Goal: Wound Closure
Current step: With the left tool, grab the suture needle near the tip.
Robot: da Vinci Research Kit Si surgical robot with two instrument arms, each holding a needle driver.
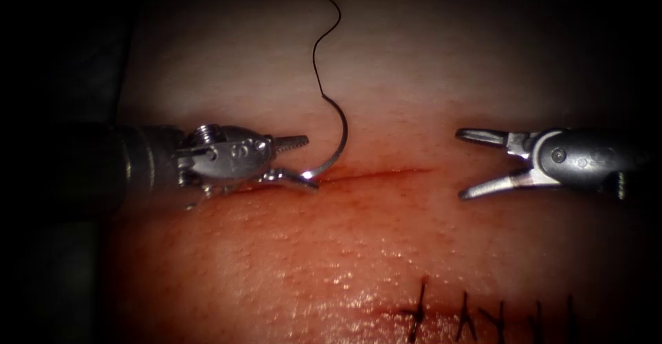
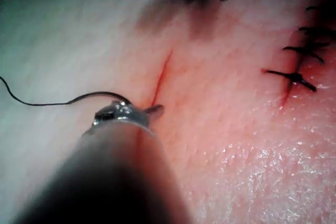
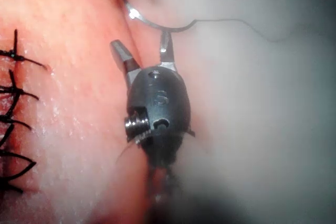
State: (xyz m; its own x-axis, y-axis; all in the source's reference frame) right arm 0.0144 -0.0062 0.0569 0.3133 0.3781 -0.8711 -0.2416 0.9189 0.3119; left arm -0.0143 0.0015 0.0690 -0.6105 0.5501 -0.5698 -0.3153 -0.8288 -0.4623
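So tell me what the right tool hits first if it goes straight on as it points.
Probably the needle, which stands at the cut between the right tool and the left tool; depth is unclear, so it might pass by.

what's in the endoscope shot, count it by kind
tools: 2, the left tool and the right tool, both with jaws open
needle: 1, the needle, its tip end at the left tool's lower jaw by the cut
thread: 1, the thread
open cut: 1, the cut
stitches: 5, in the stitched row
total: 10

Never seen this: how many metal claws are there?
2. Left tool, open, empty, at the cut's left end by the needle; right tool, open, empty, right of cut.
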